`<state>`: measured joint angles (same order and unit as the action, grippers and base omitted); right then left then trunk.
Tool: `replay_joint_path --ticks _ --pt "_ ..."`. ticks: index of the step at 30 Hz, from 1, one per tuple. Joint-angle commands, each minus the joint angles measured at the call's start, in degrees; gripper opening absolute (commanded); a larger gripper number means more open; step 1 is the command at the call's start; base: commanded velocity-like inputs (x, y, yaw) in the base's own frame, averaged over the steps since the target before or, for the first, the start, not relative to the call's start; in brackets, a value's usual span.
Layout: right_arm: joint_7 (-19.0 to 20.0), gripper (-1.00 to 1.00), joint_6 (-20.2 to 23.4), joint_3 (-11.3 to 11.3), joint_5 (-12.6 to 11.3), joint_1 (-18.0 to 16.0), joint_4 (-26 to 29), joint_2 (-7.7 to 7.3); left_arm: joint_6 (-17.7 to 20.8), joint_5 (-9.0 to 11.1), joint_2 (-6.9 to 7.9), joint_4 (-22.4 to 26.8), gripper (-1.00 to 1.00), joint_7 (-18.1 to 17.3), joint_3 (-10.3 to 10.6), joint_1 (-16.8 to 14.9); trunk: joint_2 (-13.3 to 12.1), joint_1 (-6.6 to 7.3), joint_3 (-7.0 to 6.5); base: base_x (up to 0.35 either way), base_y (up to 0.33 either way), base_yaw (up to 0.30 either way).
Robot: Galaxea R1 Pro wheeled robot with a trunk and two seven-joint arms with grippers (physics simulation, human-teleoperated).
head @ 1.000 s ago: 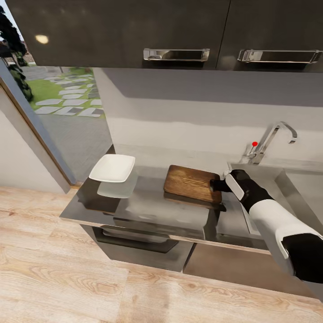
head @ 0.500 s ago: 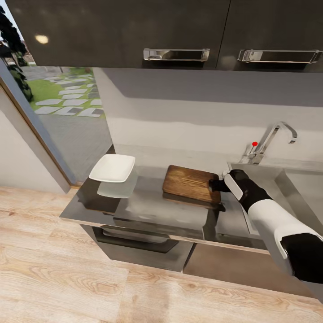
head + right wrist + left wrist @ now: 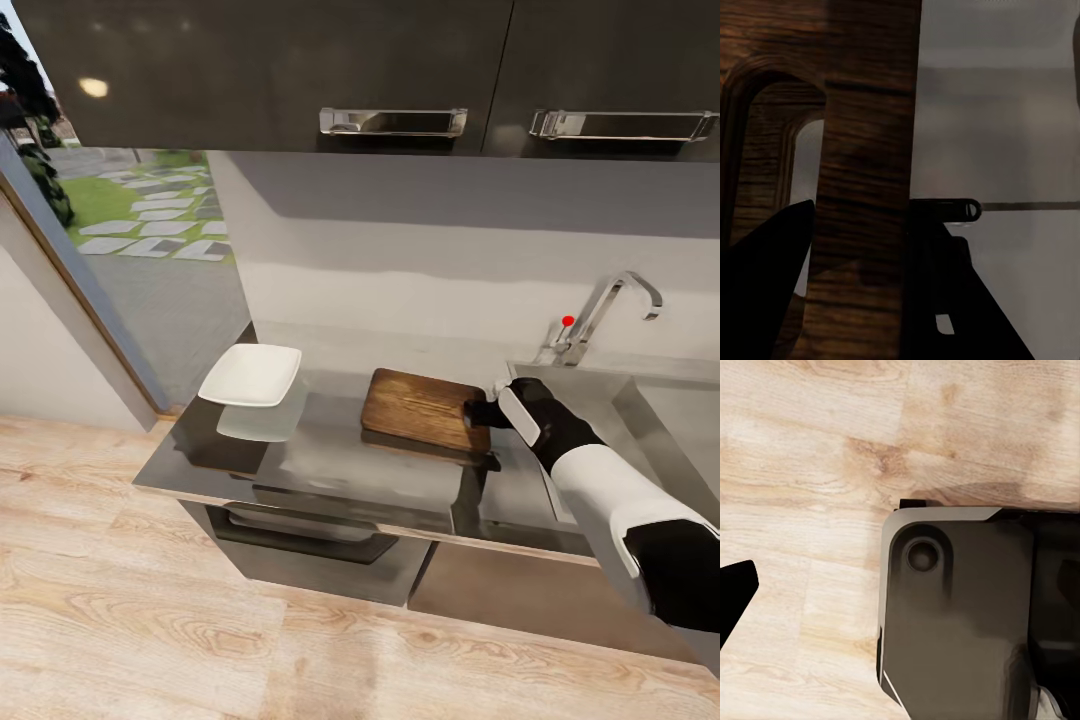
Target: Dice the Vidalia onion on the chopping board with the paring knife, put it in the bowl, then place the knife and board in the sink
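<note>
While raised off the countertop, chopping board clamped in right end effector; bowl empty.

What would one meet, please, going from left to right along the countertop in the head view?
The bowl → the chopping board → the right tool, at the board's end → the tap of the sink.

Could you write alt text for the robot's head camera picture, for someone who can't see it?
The robot's right gripper grips the sink-side end of a brown chopping board just above a grey countertop. A white bowl sits further left; a chrome tap stands behind the sink.
</note>
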<state>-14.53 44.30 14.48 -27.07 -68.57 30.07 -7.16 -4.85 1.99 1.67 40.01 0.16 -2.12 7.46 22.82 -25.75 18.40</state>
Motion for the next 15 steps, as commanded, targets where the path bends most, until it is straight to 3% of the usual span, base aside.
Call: replay_joint_path --ticks 1,2,15 --pt "-0.5 -1.0 0.2 0.5 -0.6 -0.1 0.1 -0.07 -0.1 0.2 0.0 0.1 1.0 0.0 0.0 0.0 0.1 -0.03 0.09 0.0 0.0 0.0" --pt "-0.5 1.0 0.2 0.5 -0.6 -0.1 0.1 -0.06 -0.1 0.2 0.0 0.1 1.0 0.0 0.0 0.0 0.1 -0.03 0.09 0.0 0.0 0.0" --pt "-0.5 1.0 0.2 0.4 -0.7 0.0 0.3 -0.11 -0.1 0.2 0.0 0.1 1.0 0.0 0.0 0.0 0.1 -0.03 0.09 0.0 0.0 0.0"
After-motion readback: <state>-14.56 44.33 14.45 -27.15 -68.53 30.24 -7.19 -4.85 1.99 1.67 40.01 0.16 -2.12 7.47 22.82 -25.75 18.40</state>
